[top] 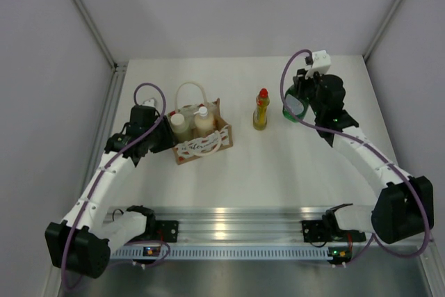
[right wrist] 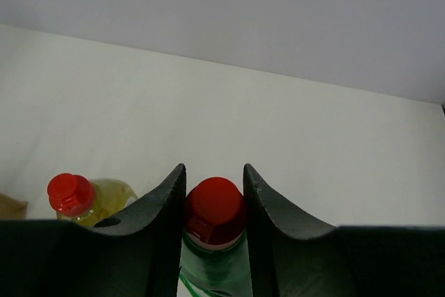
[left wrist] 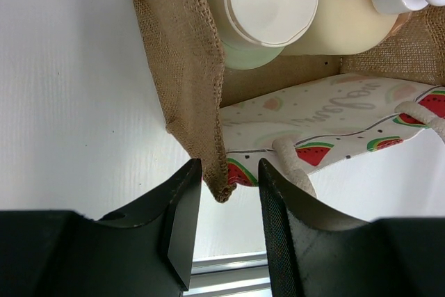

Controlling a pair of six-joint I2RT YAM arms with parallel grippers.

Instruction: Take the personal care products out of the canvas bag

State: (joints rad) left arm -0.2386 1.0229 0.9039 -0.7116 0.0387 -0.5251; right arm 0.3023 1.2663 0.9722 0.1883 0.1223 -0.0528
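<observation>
Right now your right gripper (right wrist: 214, 170) is clamped tight on the red cap of the green bottle (right wrist: 214, 217). That bottle is out of the bag, over the far right of the table (top: 292, 172); you can't tell whether its base touches the surface. Just to its left, the yellow bottle (top: 261, 111) stands upright, well apart from the bag (left wrist: 174, 46). Your left gripper (left wrist: 229, 165) is partly open, over the bag's corner where the plain side meets the printed front. The cylinder (left wrist: 261, 5) and pump bottle (left wrist: 348, 19) sit side by side inside the bag.
</observation>
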